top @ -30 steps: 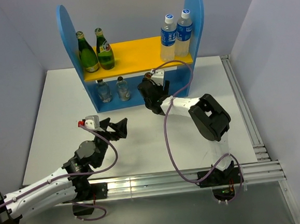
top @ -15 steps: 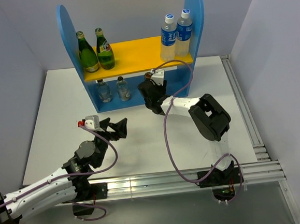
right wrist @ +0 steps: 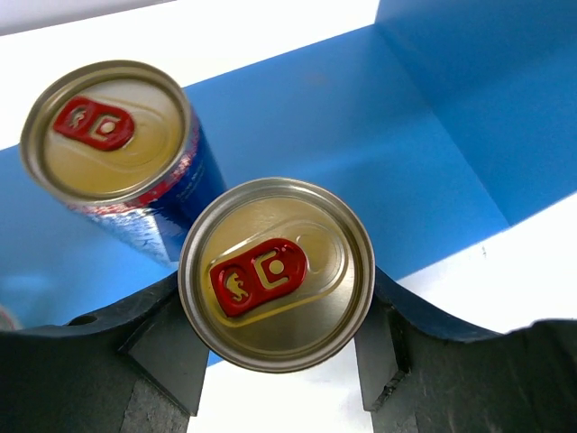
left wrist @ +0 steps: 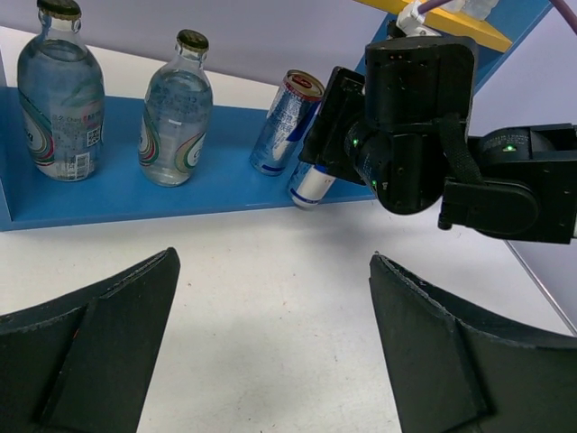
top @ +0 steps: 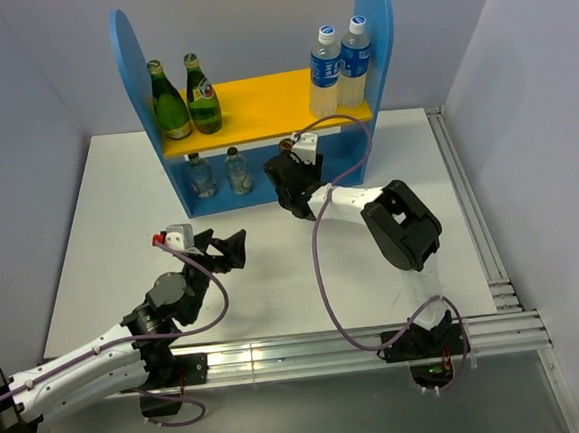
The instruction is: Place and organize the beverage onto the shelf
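Note:
The blue shelf (top: pixel 261 103) holds two dark green bottles (top: pixel 169 104) on its yellow board. Two short clear bottles (left wrist: pixel 59 95) (left wrist: pixel 174 113) stand on the lower board (left wrist: pixel 216 176). To their right a silver-blue-red can (left wrist: pixel 286 122) stands on that board. My right gripper (right wrist: pixel 275 311) is shut on a second can (right wrist: pixel 276 273), held from the front at the board's front edge, beside the first can (right wrist: pixel 108 135). My left gripper (left wrist: pixel 275 262) hovers open over the white table, nothing between its fingers, in front of the shelf.
Two taller clear bottles with blue caps (top: pixel 340 68) stand at the right end of the yellow board. The shelf's right side panel (right wrist: pixel 469 99) rises just right of the held can. An aluminium rail (top: pixel 470 212) runs along the table's right edge.
The right jaws have drawn in onto the can at the lower board's front edge. The right arm shifted slightly towards the shelf. The left arm has stayed put.

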`<action>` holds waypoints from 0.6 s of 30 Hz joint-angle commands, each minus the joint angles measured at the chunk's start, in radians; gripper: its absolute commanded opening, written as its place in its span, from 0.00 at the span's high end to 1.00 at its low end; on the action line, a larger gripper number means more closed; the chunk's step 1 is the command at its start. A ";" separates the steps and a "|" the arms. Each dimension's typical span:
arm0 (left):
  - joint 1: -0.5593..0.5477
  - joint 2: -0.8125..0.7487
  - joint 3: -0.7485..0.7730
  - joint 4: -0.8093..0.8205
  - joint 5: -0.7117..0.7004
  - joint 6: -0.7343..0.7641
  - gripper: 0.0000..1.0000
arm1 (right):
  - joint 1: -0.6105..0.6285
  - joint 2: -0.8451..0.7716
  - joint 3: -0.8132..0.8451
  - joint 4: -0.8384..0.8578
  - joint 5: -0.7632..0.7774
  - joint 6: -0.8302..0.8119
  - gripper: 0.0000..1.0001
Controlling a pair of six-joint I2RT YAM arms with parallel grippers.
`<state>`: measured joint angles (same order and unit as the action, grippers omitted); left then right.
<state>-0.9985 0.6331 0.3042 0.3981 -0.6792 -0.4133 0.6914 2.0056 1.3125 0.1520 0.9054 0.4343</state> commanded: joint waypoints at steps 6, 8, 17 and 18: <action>-0.005 0.004 -0.007 0.031 -0.011 0.002 0.08 | -0.049 0.030 0.102 0.211 0.107 -0.202 1.00; -0.005 0.008 -0.004 0.033 -0.011 0.002 0.08 | -0.056 0.036 0.108 0.228 0.105 -0.216 1.00; -0.005 0.011 -0.002 0.028 -0.016 0.004 0.08 | -0.082 0.042 0.076 0.392 0.095 -0.241 1.00; -0.005 0.010 -0.005 0.028 -0.016 0.005 0.08 | -0.084 0.045 0.076 0.402 0.089 -0.247 1.00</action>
<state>-0.9985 0.6460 0.3019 0.3981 -0.6796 -0.4129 0.6456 2.0773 1.3293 0.3611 0.9581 0.2718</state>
